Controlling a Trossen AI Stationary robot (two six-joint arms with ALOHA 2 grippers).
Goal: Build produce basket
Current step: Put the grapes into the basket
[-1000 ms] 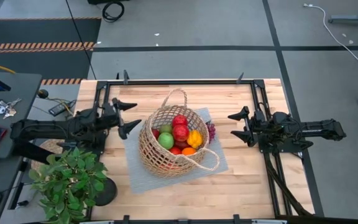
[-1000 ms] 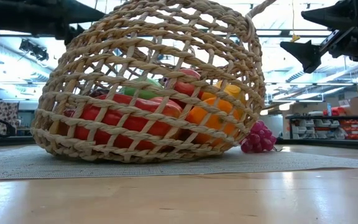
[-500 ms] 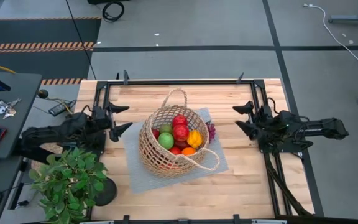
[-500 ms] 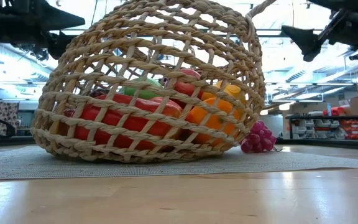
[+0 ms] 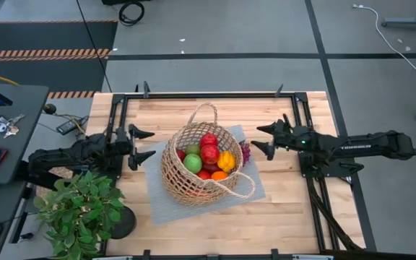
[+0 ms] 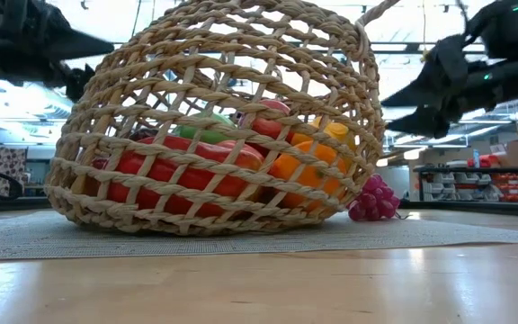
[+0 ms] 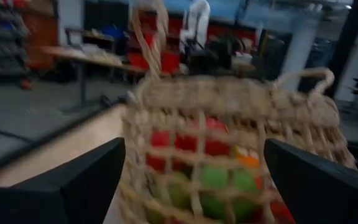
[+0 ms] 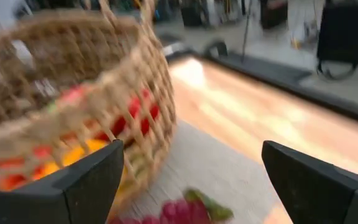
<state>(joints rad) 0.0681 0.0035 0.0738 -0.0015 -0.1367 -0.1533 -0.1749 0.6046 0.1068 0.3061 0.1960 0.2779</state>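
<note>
Right gripper (image 5: 260, 141) hangs spread and empty, centre-right of frame, near my grapes (image 5: 245, 152) outside the basket (image 5: 202, 166). Left gripper (image 5: 141, 144) spread, centre-left. Basket nearly full; grapes remain.

Your basket (image 5: 201, 167) sits on the mat, tilted; produce (image 5: 208, 160) piled inside: red, green, yellow, orange pieces.

Looking straight down from above on the whole counter (image 5: 280, 209). Sitting at counter height, facing level across, close up against the basket (image 6: 214, 126). Peering forward past each wrist's own dark fingers (image 7: 67, 186) (image 8: 316, 186) from opposite sides, both sharing that basket with the other two.
</note>
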